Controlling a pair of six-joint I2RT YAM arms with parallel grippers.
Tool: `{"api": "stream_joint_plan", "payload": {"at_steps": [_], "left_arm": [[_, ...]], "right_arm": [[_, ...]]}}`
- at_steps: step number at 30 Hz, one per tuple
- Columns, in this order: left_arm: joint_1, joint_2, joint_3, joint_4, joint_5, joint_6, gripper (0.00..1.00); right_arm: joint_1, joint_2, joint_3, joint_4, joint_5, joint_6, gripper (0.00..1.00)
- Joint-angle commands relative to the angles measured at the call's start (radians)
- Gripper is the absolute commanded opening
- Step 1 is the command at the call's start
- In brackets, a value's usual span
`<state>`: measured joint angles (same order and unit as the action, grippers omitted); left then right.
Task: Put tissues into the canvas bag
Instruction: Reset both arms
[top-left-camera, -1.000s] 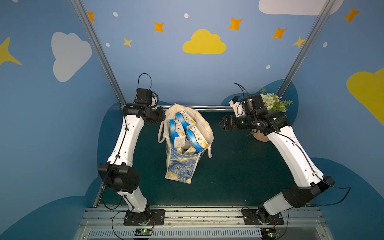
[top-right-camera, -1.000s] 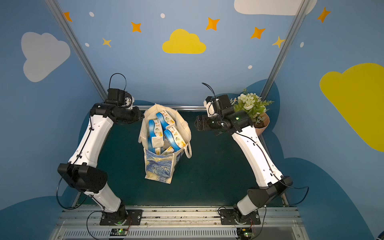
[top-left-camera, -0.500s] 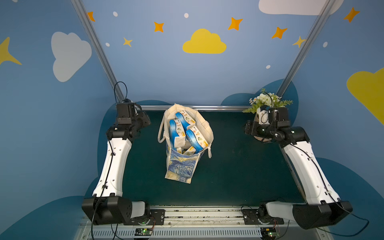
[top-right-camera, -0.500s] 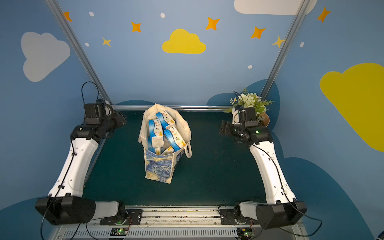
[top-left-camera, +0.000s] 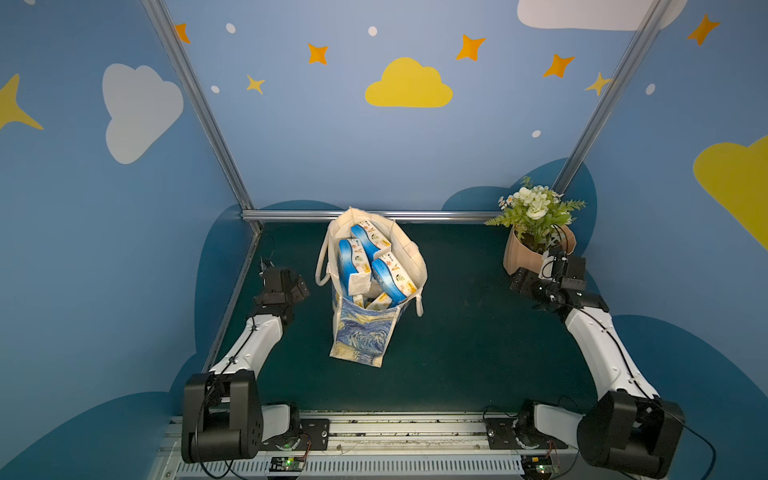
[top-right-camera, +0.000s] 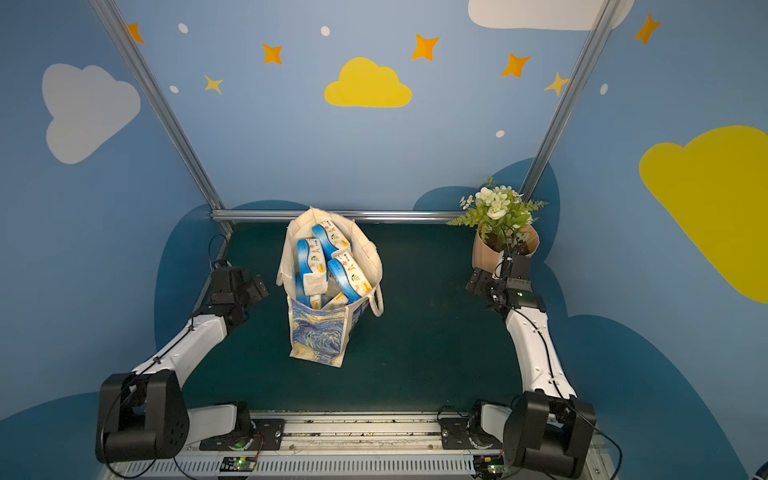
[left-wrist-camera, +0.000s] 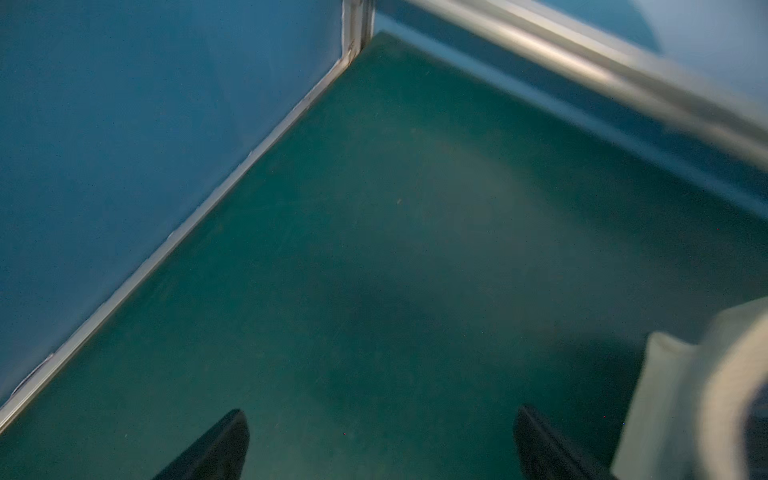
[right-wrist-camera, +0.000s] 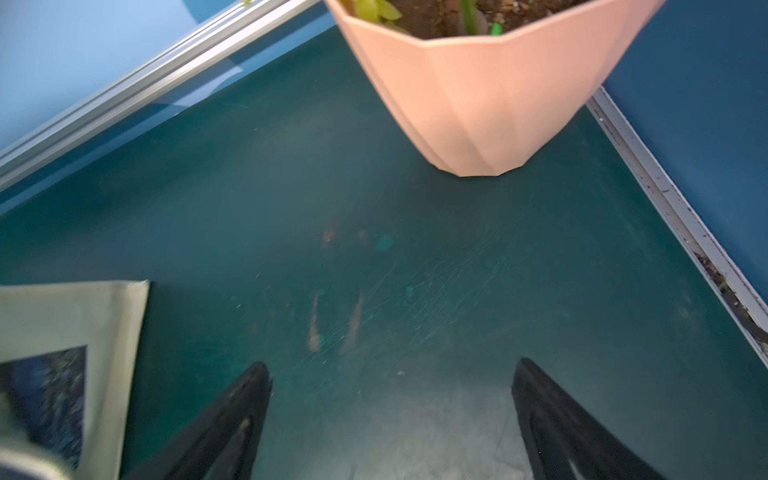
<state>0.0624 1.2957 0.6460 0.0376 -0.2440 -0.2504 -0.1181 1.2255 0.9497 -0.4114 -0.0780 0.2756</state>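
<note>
The cream canvas bag (top-left-camera: 365, 332) with a blue-yellow swirl print stands upright mid-table in both top views, its mouth open. Several tissues (top-left-camera: 353, 257), white packs with blue waves, are stacked inside it and rise to its rim (top-right-camera: 309, 262). My left gripper (top-left-camera: 286, 282) hangs low at the table's left edge, well clear of the bag. In the left wrist view it (left-wrist-camera: 380, 415) is open over bare mat, with the bag's cream cloth (left-wrist-camera: 673, 407) off to one side. My right gripper (top-left-camera: 523, 282) sits at the right, open and empty (right-wrist-camera: 390, 368) over bare mat.
A ribbed peach flowerpot (top-left-camera: 523, 257) with white flowers stands at the back right, just behind my right gripper and close ahead of it (right-wrist-camera: 490, 95). Metal rails (top-left-camera: 374, 215) and blue walls bound the dark green mat (top-left-camera: 457, 332).
Both arms have drawn back from the bag's mouth, outward to the table's sides and lower. The left gripper has opened wide; the right has opened slightly more.
</note>
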Motion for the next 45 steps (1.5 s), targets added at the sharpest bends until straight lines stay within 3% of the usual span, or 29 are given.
{"api": "stream_joint_plan", "payload": {"at_steps": [1, 3, 10, 13, 15, 24, 29, 41, 45], "left_arm": [[-0.010, 0.030, -0.108, 0.353, -0.114, 0.074, 1.00], [-0.011, 0.051, -0.113, 0.342, -0.115, 0.022, 1.00], [-0.085, 0.155, -0.232, 0.667, -0.185, 0.085, 1.00], [-0.128, 0.204, -0.199, 0.666, -0.156, 0.162, 1.00], [-0.115, 0.203, -0.169, 0.599, -0.135, 0.140, 1.00], [-0.125, 0.186, -0.215, 0.674, -0.139, 0.153, 1.00], [-0.082, 0.200, -0.185, 0.620, -0.050, 0.135, 1.00], [-0.091, 0.203, -0.186, 0.627, -0.060, 0.142, 1.00], [-0.089, 0.208, -0.178, 0.619, -0.059, 0.142, 1.00]], "right_arm": [[-0.010, 0.024, -0.042, 0.142, 0.011, -0.014, 0.92], [-0.011, 0.029, -0.083, 0.209, 0.023, -0.024, 0.92], [-0.011, 0.014, -0.215, 0.423, 0.038, -0.081, 0.92], [-0.010, -0.009, -0.273, 0.534, 0.050, -0.116, 0.92], [-0.009, -0.015, -0.336, 0.606, 0.053, -0.131, 0.92], [0.010, 0.023, -0.437, 0.752, 0.017, -0.124, 0.92], [0.036, 0.086, -0.468, 0.884, 0.037, -0.128, 0.92], [0.163, 0.300, -0.555, 1.251, 0.104, -0.274, 0.92], [0.158, 0.291, -0.543, 1.213, 0.096, -0.276, 0.95]]}}
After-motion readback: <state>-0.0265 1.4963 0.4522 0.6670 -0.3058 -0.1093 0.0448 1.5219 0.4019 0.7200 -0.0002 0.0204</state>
